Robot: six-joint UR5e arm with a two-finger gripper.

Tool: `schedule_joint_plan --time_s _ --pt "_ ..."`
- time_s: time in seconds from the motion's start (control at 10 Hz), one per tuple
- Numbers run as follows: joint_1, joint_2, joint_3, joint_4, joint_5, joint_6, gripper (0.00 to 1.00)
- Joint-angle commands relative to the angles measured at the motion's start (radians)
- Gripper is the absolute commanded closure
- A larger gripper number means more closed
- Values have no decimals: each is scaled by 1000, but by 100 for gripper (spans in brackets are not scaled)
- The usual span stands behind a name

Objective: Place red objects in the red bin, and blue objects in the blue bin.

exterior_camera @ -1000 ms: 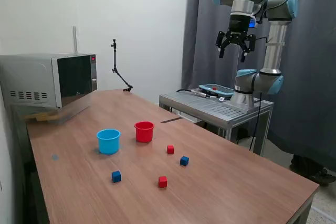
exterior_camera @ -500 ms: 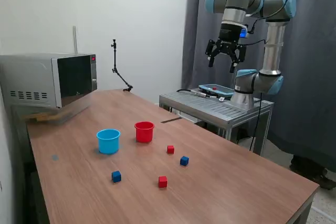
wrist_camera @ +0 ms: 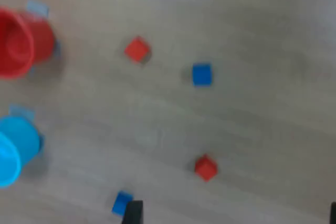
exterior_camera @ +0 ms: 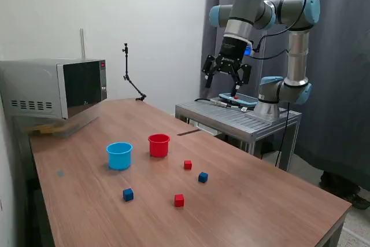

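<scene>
Approach step: my gripper (exterior_camera: 226, 76) hangs high above the table's far edge, fingers spread wide, holding nothing. All four cubes sit loose, nothing binned. Next I'd descend onto the nearer red cube (exterior_camera: 187, 165) beside the red cup (exterior_camera: 159, 145).

The UR5e arm stands raised on its base, upper links folded high, wrist angled downward and toward the exterior view's left. Its two-finger hand (exterior_camera: 226, 73) hangs in mid-air with dark fingers (exterior_camera: 208, 68) spread apart, gripping nothing. Only blurred fingertip edges show in the wrist view.
</scene>
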State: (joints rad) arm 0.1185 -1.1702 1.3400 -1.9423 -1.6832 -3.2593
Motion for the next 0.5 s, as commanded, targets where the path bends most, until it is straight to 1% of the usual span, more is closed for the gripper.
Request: schedule_joint_plan --time_s 0.0,0.1,0.2,0.4 --pt "-3 104 -60 -104 -23 -25 0" --pt "-19 150 -82 -130 -21 -31 0" --pt "-26 174 -91 -150 -18 -48 0" --pt "-42 231 -123 -184 -13 -51 0"
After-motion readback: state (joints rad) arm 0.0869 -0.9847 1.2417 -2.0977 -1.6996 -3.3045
